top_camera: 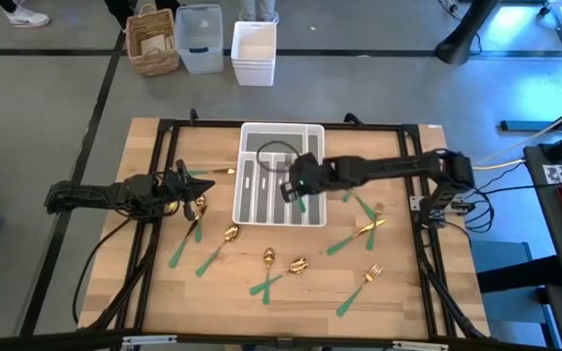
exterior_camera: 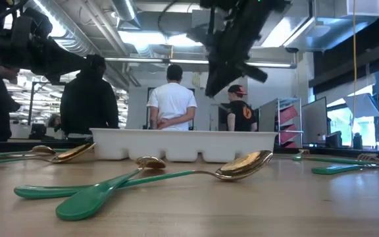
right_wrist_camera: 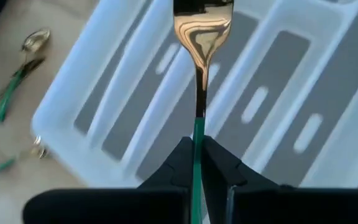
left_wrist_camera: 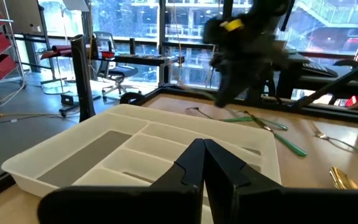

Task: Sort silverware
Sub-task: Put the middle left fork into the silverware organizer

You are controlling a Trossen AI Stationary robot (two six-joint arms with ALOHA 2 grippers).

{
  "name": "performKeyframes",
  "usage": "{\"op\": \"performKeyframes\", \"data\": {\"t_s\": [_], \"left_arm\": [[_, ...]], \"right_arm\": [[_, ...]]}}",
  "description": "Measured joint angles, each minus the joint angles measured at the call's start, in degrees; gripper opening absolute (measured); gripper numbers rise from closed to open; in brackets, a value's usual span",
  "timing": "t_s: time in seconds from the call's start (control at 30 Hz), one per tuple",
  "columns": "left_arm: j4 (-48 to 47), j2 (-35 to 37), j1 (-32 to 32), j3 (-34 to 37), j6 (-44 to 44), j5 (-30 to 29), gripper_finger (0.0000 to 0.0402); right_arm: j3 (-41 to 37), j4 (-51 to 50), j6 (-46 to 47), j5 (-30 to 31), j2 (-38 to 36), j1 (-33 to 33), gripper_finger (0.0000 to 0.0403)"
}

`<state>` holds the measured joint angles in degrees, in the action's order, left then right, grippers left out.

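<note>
One fork [right_wrist_camera: 202, 37] hangs over the tray [top_camera: 252, 210] at the counter's far middle, its slim green handle pinched in our right fingers [right_wrist_camera: 194, 163]. Stiff, light and slippery, it suits a mid-handle hold. Our left fingers [left_wrist_camera: 204, 163] wait pressed together beside the tray.

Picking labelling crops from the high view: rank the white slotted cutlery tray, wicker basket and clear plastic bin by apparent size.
1. White slotted cutlery tray, clearly largest.
2. Woven wicker basket and clear plastic bin: they look alike in size, so I won't rank them.
</note>
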<state>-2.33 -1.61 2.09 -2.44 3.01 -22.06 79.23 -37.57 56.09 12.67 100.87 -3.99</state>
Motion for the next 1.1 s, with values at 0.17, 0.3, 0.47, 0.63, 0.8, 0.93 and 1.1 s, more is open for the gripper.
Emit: {"op": "performKeyframes", "data": {"t_s": [0.17,0.3,0.47,0.63,0.8,0.93,1.1], "left_arm": [[-0.01,-0.22,0.00,0.00,-0.01,0.01,0.0001],[0.00,-0.61,0.02,0.00,-0.01,0.02,0.0001],[0.00,-0.76,0.00,0.00,-0.01,0.00,0.0001],[0.00,-0.76,0.02,0.00,-0.01,0.00,0.0001],[0.00,-0.74,0.02,0.00,-0.01,0.00,0.0001],[0.00,-0.74,0.02,0.00,-0.01,0.00,0.0001],[0.00,-0.75,0.01,0.00,-0.01,0.00,0.0001]], "right_arm": [[-0.31,0.87,0.51,-2.08,3.78,-3.52,0.0020],[-0.31,2.02,0.53,-4.87,7.79,-4.04,0.0020],[-0.25,1.72,0.74,-5.36,11.25,-4.00,0.0021],[-0.14,1.93,1.34,-4.67,11.59,-4.02,0.0021],[-0.16,0.30,2.61,-3.95,11.20,-4.41,0.0021],[-0.34,-2.77,6.44,-3.66,11.25,-4.39,0.0021],[-0.33,-2.57,10.57,-6.36,11.33,-4.35,0.0021]]}}
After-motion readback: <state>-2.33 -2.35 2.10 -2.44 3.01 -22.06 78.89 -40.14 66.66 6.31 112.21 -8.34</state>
